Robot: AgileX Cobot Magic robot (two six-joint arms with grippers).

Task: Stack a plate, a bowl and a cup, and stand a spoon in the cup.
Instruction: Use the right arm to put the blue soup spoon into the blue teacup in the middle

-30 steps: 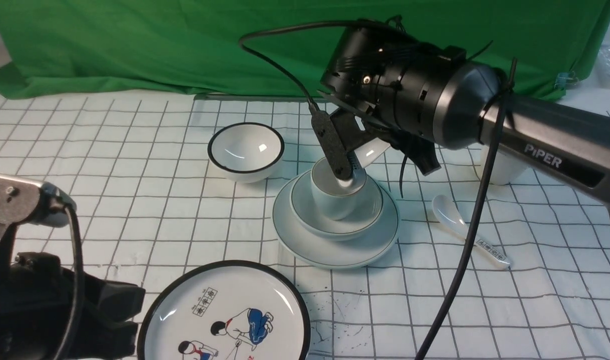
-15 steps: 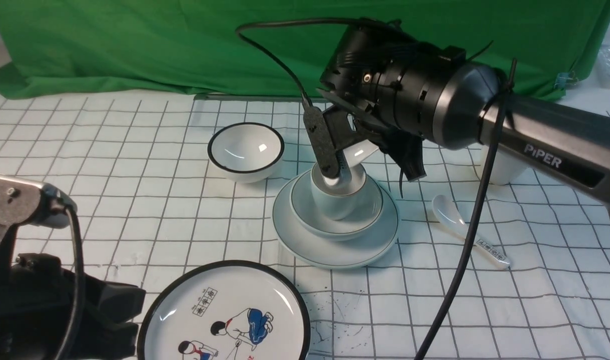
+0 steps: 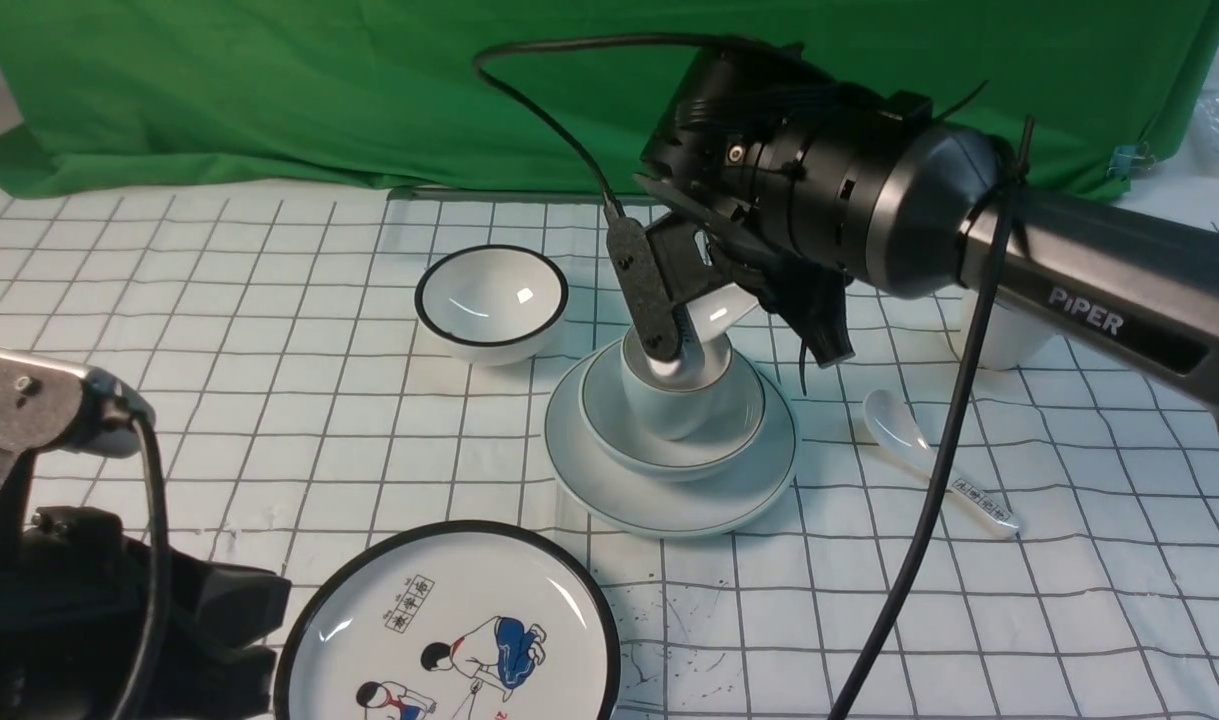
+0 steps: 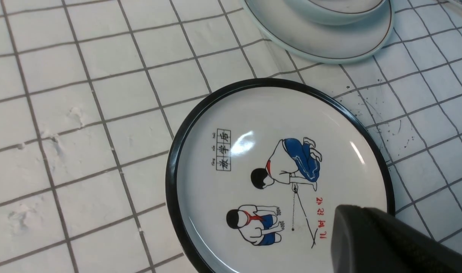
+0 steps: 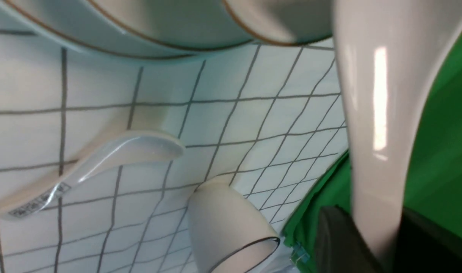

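Observation:
The plate (image 3: 669,500) lies mid-table with the bowl (image 3: 739,425) on it and the cup (image 3: 674,405) standing in the bowl. The plain white spoon (image 3: 721,305) leans with its scoop end down inside the cup and its handle rising to the back right. My right gripper (image 3: 669,335) is shut on the spoon (image 5: 375,113), its fingers above and to the right of the cup. My left gripper (image 4: 342,212) is shut and holds nothing, well above the table at the near left beside the cartoon plate (image 4: 280,178). An edge of the plate (image 4: 321,41) shows in the left wrist view.
A black-rimmed bowl (image 3: 491,300) stands left of the stack. The cartoon plate (image 3: 449,630) lies at the near edge. A printed spoon (image 3: 929,455) lies right of the stack, and a black-rimmed cup (image 5: 223,223) stands beyond it. A green cloth (image 3: 319,90) hangs behind.
My right gripper has shifted slightly left and tilted, the spoon leaning in the cup about as much as before. The left arm has not moved.

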